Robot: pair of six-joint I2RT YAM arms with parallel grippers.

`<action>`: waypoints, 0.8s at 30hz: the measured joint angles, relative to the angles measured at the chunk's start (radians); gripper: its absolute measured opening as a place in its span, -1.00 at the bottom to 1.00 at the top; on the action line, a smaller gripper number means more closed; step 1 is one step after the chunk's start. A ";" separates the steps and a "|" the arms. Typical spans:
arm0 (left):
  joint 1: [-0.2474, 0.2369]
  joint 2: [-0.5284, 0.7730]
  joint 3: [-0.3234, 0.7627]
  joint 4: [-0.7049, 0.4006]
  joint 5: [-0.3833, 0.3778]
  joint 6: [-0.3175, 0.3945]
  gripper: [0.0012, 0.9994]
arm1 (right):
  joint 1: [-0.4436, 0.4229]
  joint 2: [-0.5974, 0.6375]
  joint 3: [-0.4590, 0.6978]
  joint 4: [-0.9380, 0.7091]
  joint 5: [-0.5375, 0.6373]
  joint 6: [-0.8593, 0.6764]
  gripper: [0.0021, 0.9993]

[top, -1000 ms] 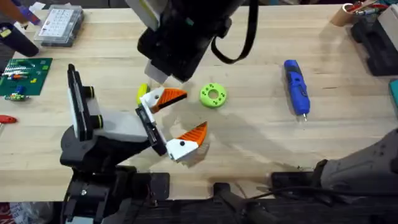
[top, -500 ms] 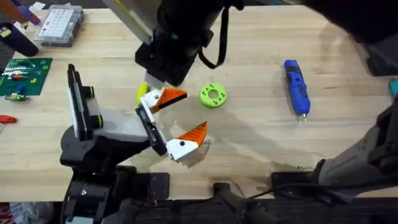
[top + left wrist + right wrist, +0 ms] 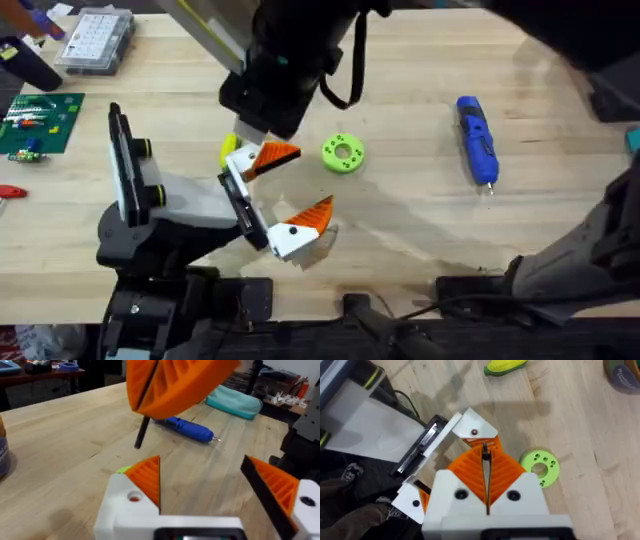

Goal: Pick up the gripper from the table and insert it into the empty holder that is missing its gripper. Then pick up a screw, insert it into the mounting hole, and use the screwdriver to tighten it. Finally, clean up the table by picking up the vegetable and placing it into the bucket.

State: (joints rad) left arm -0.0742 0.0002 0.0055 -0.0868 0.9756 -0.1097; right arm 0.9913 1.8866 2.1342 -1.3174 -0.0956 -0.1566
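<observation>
Gripper: it sits at the far bracket of the holder (image 3: 185, 205), towards the left of the worktop (image 3: 400, 230). I judge the gripper (image 3: 268, 157) seated, so that step looks done.
Look: an orange ribbed wedge on a white blocky base, with a small mounting hole (image 3: 474, 433) in the base facing up. A matching finger (image 3: 303, 222) sits on the near bracket.
Step in hand: screw insertion, as I read it.
Left hand: the left hand (image 3: 200, 462) has its fingers spread wide, with nothing between them.
Vegetable: yellow with a green end, the vegetable (image 3: 505, 366) lies on the wood just beyond the gripper and is not yet cleared.
Right hand: the right hand (image 3: 484, 455) hangs just above the gripper, pads pressed together on a thin dark pin (image 3: 142, 433) that I take for the screw.
Next move: lower the pin straight into the hole. The aim must be fine, and a tilt could jam it.
Green disc: the green disc (image 3: 343, 153) lies just right of the gripper, untouched.
Screwdriver: blue and pen-shaped, the screwdriver (image 3: 477, 140) lies well off to the right, waiting.
</observation>
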 joint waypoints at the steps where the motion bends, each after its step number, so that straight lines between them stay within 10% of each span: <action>1: 0.000 0.000 0.000 0.000 0.000 0.000 0.99 | 0.000 0.000 0.000 0.000 0.000 -0.003 -1.00; 24: 0.000 0.000 0.000 0.000 0.000 0.035 0.99 | 0.049 0.043 0.002 -0.015 0.001 -0.055 -1.00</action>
State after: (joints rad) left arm -0.0742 0.0002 0.0055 -0.0868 0.9752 -0.0746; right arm 1.0405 1.9293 2.1361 -1.3327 -0.0948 -0.2111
